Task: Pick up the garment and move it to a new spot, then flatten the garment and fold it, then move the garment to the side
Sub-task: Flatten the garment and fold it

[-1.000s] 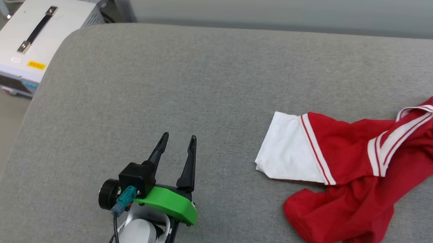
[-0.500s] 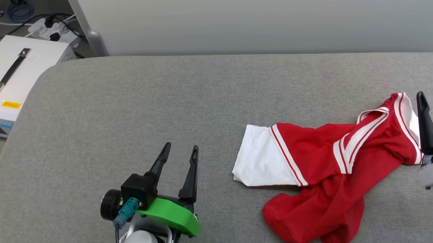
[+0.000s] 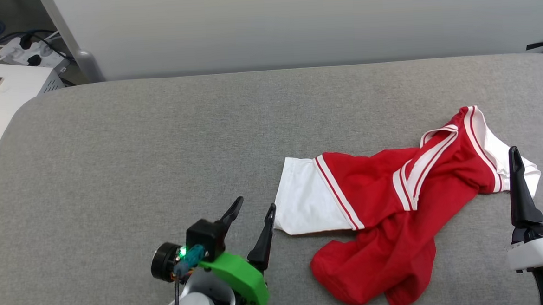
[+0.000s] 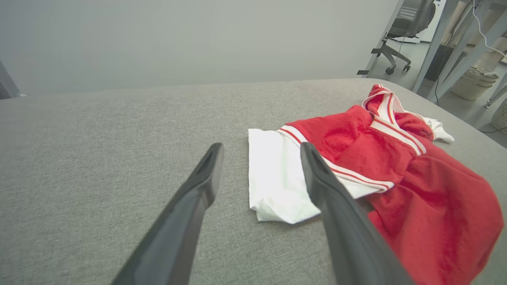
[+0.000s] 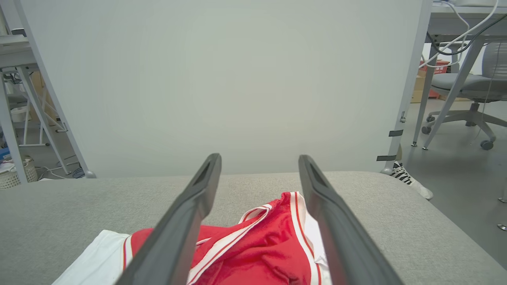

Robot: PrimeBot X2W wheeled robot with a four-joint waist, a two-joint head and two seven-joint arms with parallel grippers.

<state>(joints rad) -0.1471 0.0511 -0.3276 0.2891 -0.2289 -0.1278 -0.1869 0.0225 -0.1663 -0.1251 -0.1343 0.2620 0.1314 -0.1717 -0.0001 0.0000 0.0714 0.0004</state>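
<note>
Apparently nothing is done yet: the garment [image 3: 395,202] lies crumpled at centre-right of the frame on the grey worktop [image 3: 159,144]. The left pincer [image 3: 255,203] and right pincer [image 3: 534,150] stand wide and empty.

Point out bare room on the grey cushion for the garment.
Bare: the cushion's left half, up to the left gripper and white sleeve; far strip by the panel. Crowded: right side, garment crumpled beside the right gripper.
</note>
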